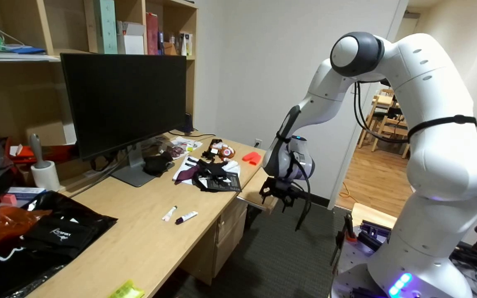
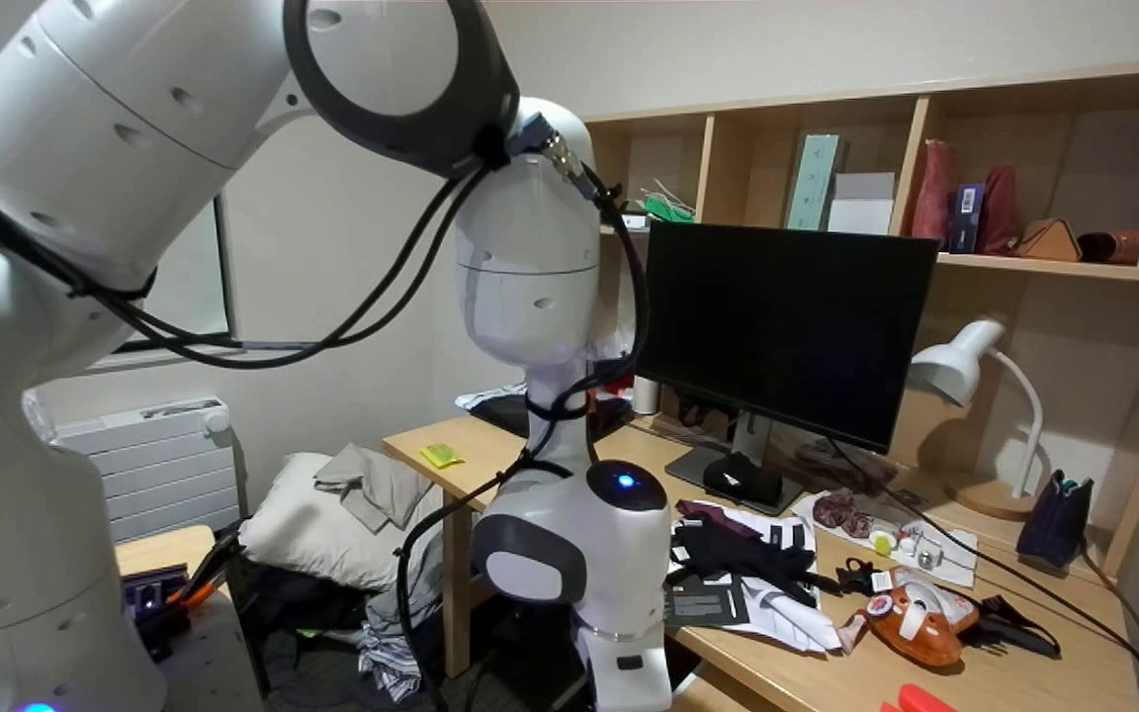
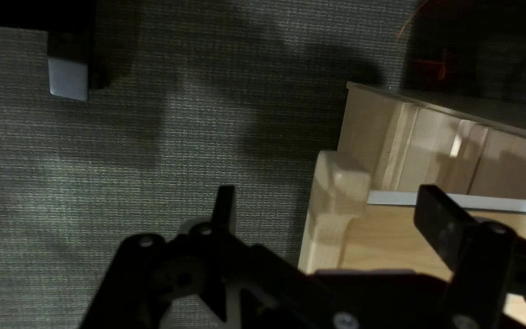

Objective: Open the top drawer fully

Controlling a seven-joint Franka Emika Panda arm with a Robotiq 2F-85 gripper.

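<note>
A white lamp [image 2: 953, 368] stands on the desk [image 2: 1054, 684] near the monitor [image 2: 787, 331].

The top drawer [image 3: 338, 194] juts from under the desktop [image 1: 139, 223], pincer [image 3: 326, 192] at its front.

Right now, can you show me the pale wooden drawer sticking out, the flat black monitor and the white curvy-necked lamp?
Pale wooden drawer [image 3: 337, 196], in the wrist view: its front panel.
Flat black monitor [image 2: 779, 324], in an exterior view: its screen.
White curvy-necked lamp [image 2: 950, 370], in an exterior view: its shade.

Pale walls [image 1: 263, 62], dark grey carpet [image 1: 288, 256], light-wood desk [image 1: 131, 231] below open shelving [image 2: 762, 173], white slatted radiator [image 2: 169, 480].
</note>
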